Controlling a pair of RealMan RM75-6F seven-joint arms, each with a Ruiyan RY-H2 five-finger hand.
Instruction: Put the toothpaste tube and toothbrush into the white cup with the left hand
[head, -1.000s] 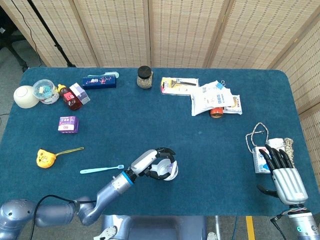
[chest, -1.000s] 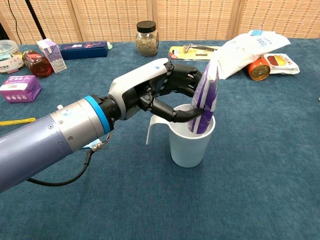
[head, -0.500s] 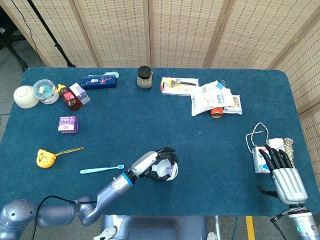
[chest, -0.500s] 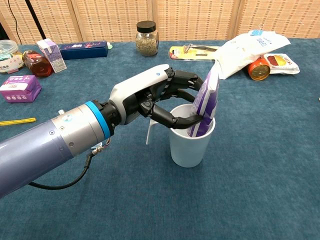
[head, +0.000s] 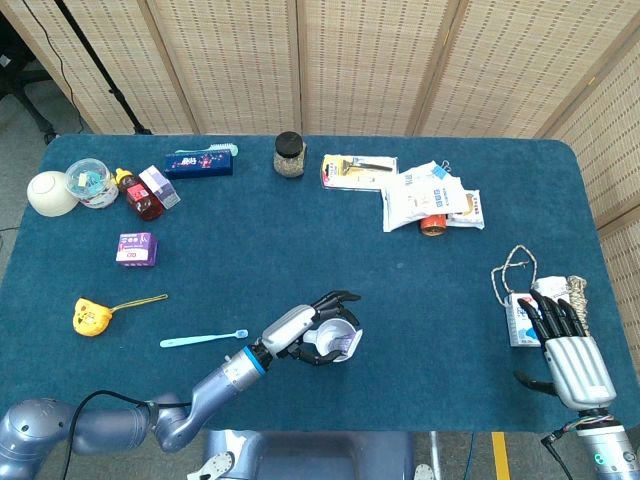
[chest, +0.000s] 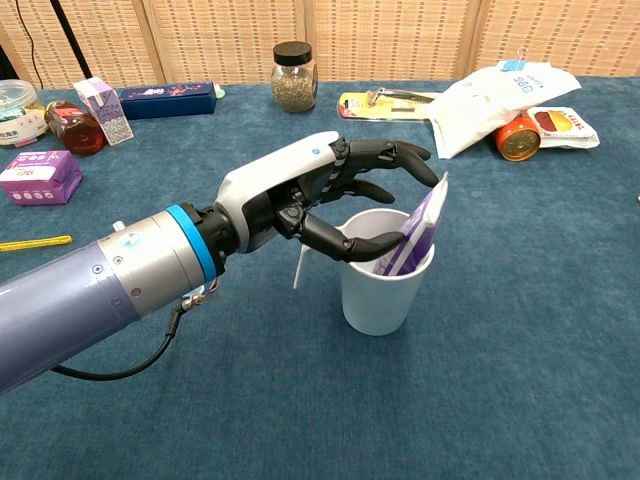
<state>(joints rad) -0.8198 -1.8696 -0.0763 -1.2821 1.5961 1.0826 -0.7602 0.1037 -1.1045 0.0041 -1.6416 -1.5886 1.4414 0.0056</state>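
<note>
— Where is the purple-and-white toothpaste tube now?

— It stands tilted inside the white plastic cup, its flat end leaning out past the rim on the side away from the thumb. The left hand hovers over the cup's mouth, and its dark fingers are spread above the tube's top, not closed round it. The thumb reaches across the opening toward the tube (whether its tip touches the tube, I cannot tell).

— So the hand holds nothing?

— Nothing I can see clamped; the fingers are apart.

— And the light blue toothbrush?

— It lies flat on the blue cloth table, well off to the wrist side of the left hand, beside the forearm and outside the cup. In the head view the cup sits just under the fingertips.

— The right hand?

— It hovers over the table's near right corner, fingers extended and slightly apart, gripping nothing. Its fingertips are just beside a small white carton and a coil of pale cord, well apart from the cup.
</note>
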